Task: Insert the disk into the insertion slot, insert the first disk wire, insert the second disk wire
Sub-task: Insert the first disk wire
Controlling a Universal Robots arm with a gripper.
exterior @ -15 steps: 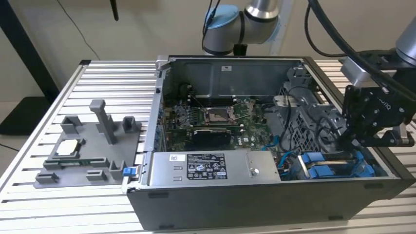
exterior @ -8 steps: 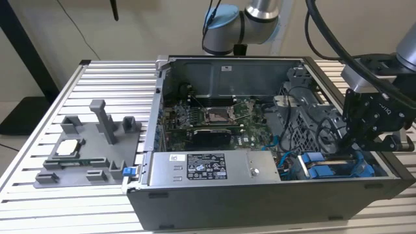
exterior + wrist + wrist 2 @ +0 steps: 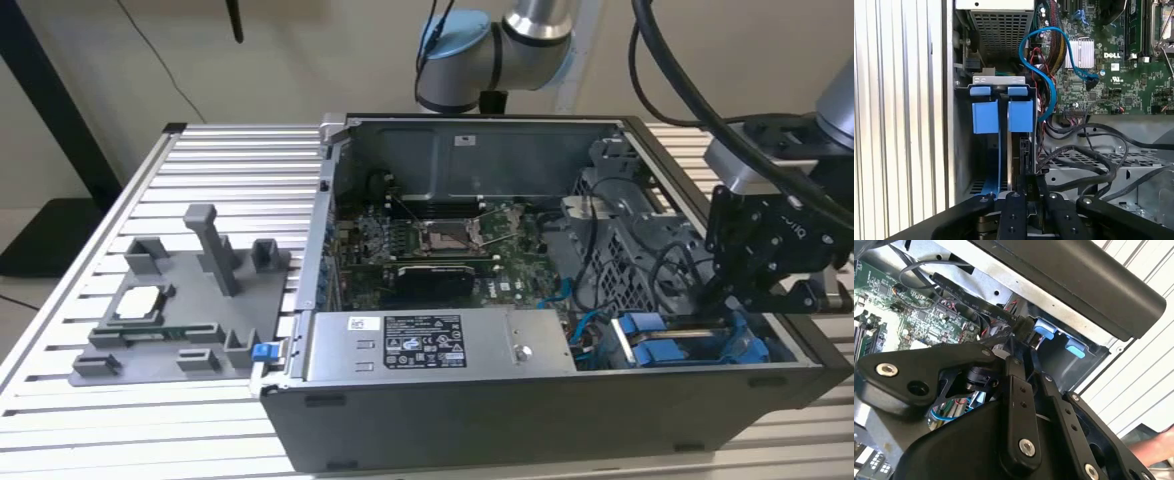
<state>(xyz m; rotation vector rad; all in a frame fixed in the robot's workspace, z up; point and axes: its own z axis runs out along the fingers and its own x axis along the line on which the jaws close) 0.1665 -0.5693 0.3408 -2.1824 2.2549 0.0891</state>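
Observation:
The disk (image 3: pixel 1021 150) shows edge-on as a dark slab behind a blue carrier front (image 3: pixel 1020 115). It stands in the insertion slot of the dark grey drive cage (image 3: pixel 961 150) at the case's corner on the exterior view's right (image 3: pixel 694 335). My gripper (image 3: pixel 1028 182) reaches down into that cage (image 3: pixel 750 315) and looks shut on the connector of a black flat cable, beside the disk. In the second wrist view the gripper (image 3: pixel 1021 367) points at two blue tabs (image 3: pixel 1045 331). The black flat-cable connector (image 3: pixel 1023 330) is held between the fingertips just beside them.
A second blue carrier (image 3: pixel 985 117) sits beside the disk. Loose black cables (image 3: pixel 1089 150) and a blue cable (image 3: pixel 1039 75) crowd the cage's side. The motherboard (image 3: pixel 441 245), the power supply (image 3: pixel 427 345) and a grey fixture (image 3: pixel 187 310) lie toward the exterior view's left. A hand (image 3: pixel 1159 445) is near.

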